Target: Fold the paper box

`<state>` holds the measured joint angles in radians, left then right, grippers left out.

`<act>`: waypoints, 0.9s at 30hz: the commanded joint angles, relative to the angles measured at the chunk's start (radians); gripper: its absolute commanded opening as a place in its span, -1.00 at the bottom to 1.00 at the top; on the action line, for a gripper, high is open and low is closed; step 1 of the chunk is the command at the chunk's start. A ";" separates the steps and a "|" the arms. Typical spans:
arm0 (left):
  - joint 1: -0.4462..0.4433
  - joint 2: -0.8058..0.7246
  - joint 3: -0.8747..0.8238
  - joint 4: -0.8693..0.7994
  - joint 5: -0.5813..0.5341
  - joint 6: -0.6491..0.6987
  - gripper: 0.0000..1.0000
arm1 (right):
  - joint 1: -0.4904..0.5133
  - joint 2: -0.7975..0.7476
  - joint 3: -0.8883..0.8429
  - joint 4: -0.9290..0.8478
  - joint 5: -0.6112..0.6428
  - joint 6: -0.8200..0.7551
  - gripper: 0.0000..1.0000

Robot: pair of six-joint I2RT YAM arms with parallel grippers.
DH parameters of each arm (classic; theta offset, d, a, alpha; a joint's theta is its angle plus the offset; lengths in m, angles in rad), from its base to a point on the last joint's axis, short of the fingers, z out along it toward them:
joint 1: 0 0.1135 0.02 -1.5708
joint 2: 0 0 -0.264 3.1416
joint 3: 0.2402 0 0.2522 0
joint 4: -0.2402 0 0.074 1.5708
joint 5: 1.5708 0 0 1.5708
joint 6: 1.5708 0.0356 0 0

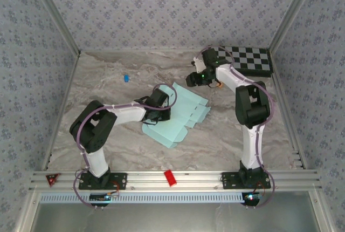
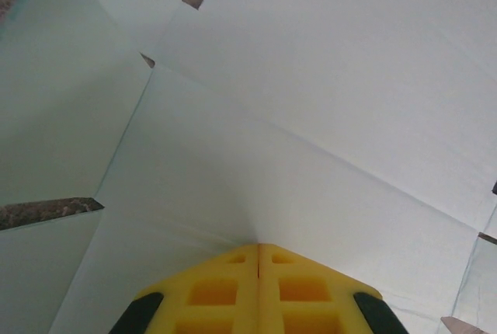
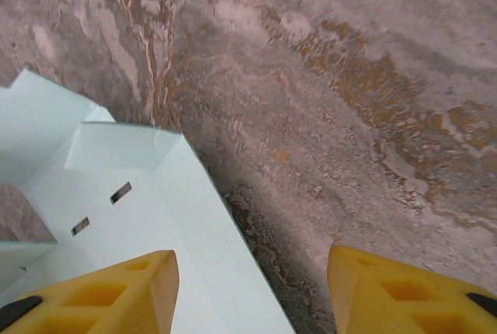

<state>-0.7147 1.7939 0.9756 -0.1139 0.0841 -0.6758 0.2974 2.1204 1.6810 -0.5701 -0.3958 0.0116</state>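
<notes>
Box [image 1: 180, 114] flat on table [image 1: 108, 86] centre, unfolded, flaps spread toward 1 o'clock. L gripper [image 2: 258, 247] closed tight, fingers together, tips down on box at its 9 o'clock side. R gripper [image 3: 250, 262] jaws apart, nothing held, by box's 1 o'clock corner, one finger over box edge, other over bare table.
</notes>
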 commanded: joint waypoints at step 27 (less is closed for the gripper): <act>-0.029 0.063 -0.002 -0.110 -0.063 -0.013 -1.00 | -0.018 0.154 0.111 -0.224 -0.139 -0.194 -0.13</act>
<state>-0.7361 1.7962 0.9817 -0.1242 0.0357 -0.6827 0.2855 2.2498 1.7641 -0.7410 -0.5003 -0.1406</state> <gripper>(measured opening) 0.046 0.441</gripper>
